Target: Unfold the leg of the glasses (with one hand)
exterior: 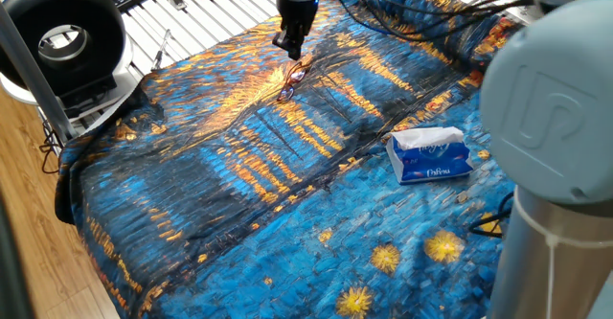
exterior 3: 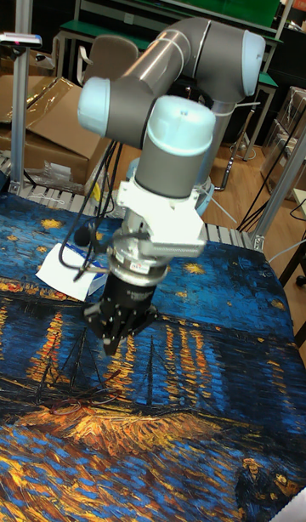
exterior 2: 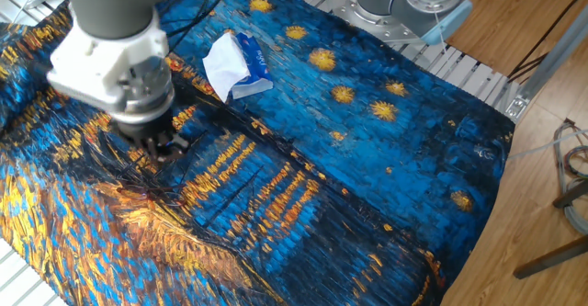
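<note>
At the left edge of one fixed view a round black fan (exterior: pixel 62 36) stands beside the table (exterior: pixel 182 22), whose slatted top shows bare past the edge of the blue-and-orange painted cloth (exterior: pixel 239 194) that covers most of it. Further right, near the far side of the cloth, the gripper (exterior: pixel 289 49) points downward, its tip just above and slightly left of the glasses (exterior: pixel 293 78), which lie on an orange streak of the pattern. The thin frame blends into the cloth, so I cannot say how the legs are folded. The jaws look drawn close together with nothing between them, though at this angle that is hard to be sure of. To the right, well apart from the glasses, the blue-and-white tissue pack (exterior: pixel 430 155) lies on the cloth. A grey arm joint (exterior: pixel 556 99) fills the right foreground.
</note>
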Tool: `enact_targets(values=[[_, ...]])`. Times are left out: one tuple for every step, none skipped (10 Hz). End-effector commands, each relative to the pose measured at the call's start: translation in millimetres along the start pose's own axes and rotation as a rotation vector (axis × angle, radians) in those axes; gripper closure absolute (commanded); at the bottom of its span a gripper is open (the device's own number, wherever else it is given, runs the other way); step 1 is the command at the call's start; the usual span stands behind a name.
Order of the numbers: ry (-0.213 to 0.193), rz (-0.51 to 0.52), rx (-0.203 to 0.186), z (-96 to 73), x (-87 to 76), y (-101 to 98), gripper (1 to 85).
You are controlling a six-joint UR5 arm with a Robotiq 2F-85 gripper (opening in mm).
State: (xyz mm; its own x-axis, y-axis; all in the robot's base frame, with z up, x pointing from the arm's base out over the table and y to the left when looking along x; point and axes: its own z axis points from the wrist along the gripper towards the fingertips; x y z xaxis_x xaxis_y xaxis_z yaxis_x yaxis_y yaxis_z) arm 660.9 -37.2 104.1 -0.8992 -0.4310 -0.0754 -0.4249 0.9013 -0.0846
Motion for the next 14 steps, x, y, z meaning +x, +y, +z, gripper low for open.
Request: enact_targets(values=[[-0.02,-0.153,-0.009,9.9,-12.0,0.2,84.7],[-0.031,-0.173,-0.007,14.4,-15.8,-0.4,84.7],[-0.041,-0.193,-0.011,18.6,-18.9,0.6,84.7],[-0.039,-0.237,0.008,21.2,-19.1,-3.9,84.7],[-0.032,-0.267,0.006,20.6,-17.3,-3.8,84.7],[-0.028,-0.284,0.004,20.2,-15.9,-3.4,80.3],[-0.027,-0.262,0.006,20.5,-15.6,-3.9,75.7],[-0.025,-0.217,0.004,20.9,-15.0,-3.6,72.7],[-0.02,-0.214,0.001,21.5,-13.4,-3.1,71.3],[-0.021,-0.236,0.002,22.9,-12.3,-3.9,65.3],[-0.026,-0.233,-0.006,23.6,-12.6,-2.2,64.0],[-0.025,-0.217,-0.01,23.6,-12.2,-1.1,62.0],[-0.02,-0.144,-0.03,23.2,-11.0,3.9,60.3],[-0.009,-0.043,-0.052,21.8,-8.9,9.6,60.3]])
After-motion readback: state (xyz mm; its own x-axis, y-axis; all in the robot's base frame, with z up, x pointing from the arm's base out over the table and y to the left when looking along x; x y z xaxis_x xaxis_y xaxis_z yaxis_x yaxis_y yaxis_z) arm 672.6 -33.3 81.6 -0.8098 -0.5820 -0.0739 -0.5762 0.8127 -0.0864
